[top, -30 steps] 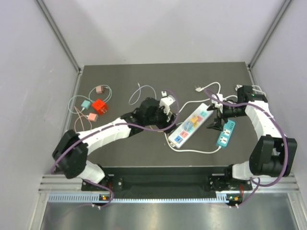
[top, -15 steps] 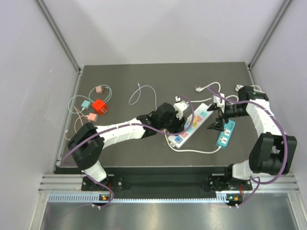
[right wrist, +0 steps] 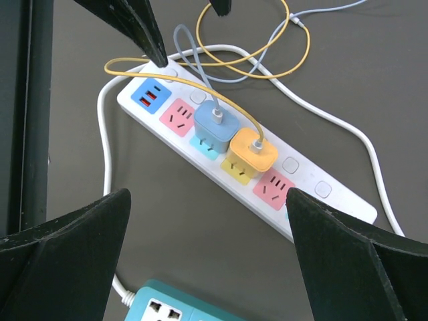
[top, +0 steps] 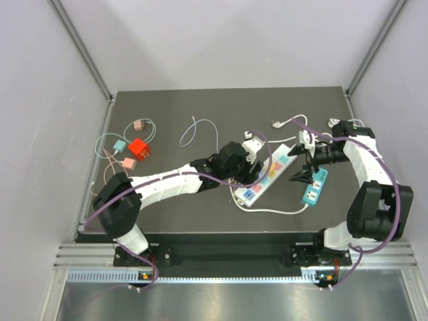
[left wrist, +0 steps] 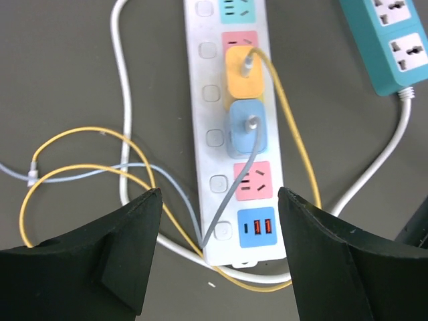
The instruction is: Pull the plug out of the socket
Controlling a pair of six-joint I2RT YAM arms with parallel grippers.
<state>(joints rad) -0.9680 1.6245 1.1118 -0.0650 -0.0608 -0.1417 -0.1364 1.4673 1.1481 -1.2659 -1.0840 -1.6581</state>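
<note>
A white socket strip (left wrist: 212, 144) lies on the dark table with two plugs standing in its middle sockets, a yellow plug (left wrist: 245, 72) and a blue plug (left wrist: 248, 127). My left gripper (left wrist: 219, 197) hovers open above the strip's USB end, its fingers on either side of it and nothing held. From the other side my right gripper (right wrist: 207, 195) is wide open beside the strip (right wrist: 301, 177), near the blue plug (right wrist: 214, 127) and yellow plug (right wrist: 253, 154). In the top view the left gripper (top: 257, 157) and right gripper (top: 301, 167) flank the strip (top: 254, 190).
A teal socket strip (top: 314, 186) lies right of the white one, under my right gripper. Yellow and grey cables (left wrist: 80, 170) loop left of the strip, and the teal strip's white cord (top: 274, 210) curls in front. Small red (top: 138, 148), pink (top: 139, 125) and teal adapters sit far left.
My left arm has swung right from the table's middle to over the white strip; its jaws narrowed slightly. The right arm has barely shifted.
</note>
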